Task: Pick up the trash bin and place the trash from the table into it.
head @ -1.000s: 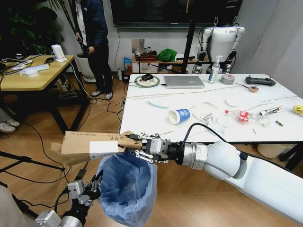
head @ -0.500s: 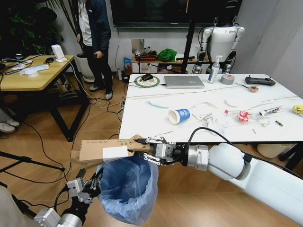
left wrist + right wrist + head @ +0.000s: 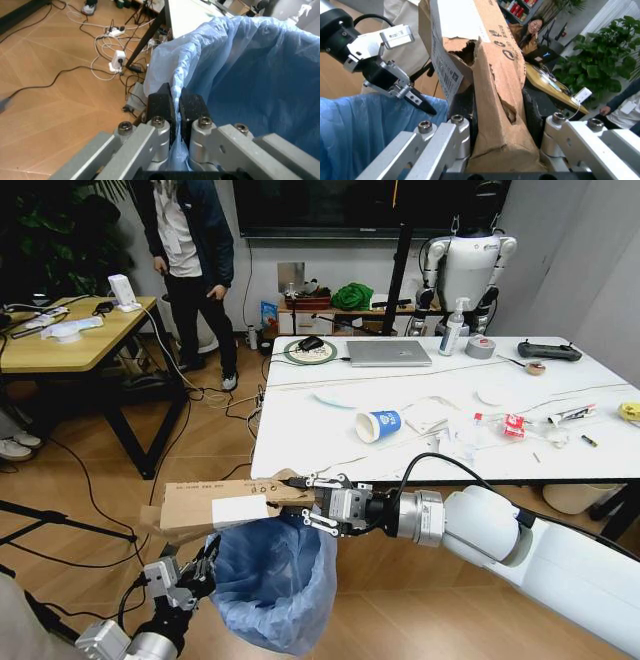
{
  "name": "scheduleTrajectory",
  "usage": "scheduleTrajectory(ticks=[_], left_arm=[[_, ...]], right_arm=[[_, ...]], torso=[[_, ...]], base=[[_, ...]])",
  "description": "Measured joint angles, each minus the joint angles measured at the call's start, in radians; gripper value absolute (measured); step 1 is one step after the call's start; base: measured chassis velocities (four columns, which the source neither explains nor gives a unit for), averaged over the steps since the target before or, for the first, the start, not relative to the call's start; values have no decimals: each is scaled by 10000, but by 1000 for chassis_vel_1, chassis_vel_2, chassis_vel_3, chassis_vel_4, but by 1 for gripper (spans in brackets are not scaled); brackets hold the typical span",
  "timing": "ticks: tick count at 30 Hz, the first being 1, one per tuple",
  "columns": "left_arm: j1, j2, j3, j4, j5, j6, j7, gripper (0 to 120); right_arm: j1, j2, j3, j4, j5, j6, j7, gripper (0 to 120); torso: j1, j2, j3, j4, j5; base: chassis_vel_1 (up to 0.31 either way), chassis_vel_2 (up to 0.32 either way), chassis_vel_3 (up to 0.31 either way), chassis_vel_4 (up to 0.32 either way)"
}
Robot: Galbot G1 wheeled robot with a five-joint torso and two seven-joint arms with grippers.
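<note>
Your right gripper [image 3: 300,503] is clamped on one end of the brown cardboard box [image 3: 215,502], which lies level above the trash bin [image 3: 272,580], off the near left corner of the table [image 3: 320,435]. The box carries a white label and dark print you can't read; the right wrist view shows its corrugated end torn and crushed between the fingers [image 3: 461,112]. Your left gripper [image 3: 173,107] pinches the crinkly light-blue bag at the bin's rim. On the marble-look top lies a blue paper cup [image 3: 378,424] with white print, tipped on its side.
</note>
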Motion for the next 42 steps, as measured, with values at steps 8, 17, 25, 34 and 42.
scheduleTrajectory(ticks=[8,17,25,34,42], left_arm=[[129,-64,135,-188,-369,95,-240,0],[158,-53,133,-244,-510,141,-338,0],[109,0,61,-250,-600,172,-426,0],[110,-12,-37,-224,-674,179,-447,0],[78,6,129,-158,-656,197,-461,0]], right_arm=[[-183,-61,46,39,-29,15,22,39],[-313,-144,150,109,-29,23,38,68],[-607,-196,368,158,-104,32,43,95],[-645,-190,564,143,-64,42,46,100],[-1128,-505,1817,-78,867,-166,665,100]], torso=[[0,0,0,0,0],[0,0,0,0,0],[0,0,0,0,0],[0,0,1,0,0],[0,0,1,2,-1]], base=[[0,0,0,0],[0,0,0,0],[0,0,0,0],[0,0,0,0],[0,0,0,0]])
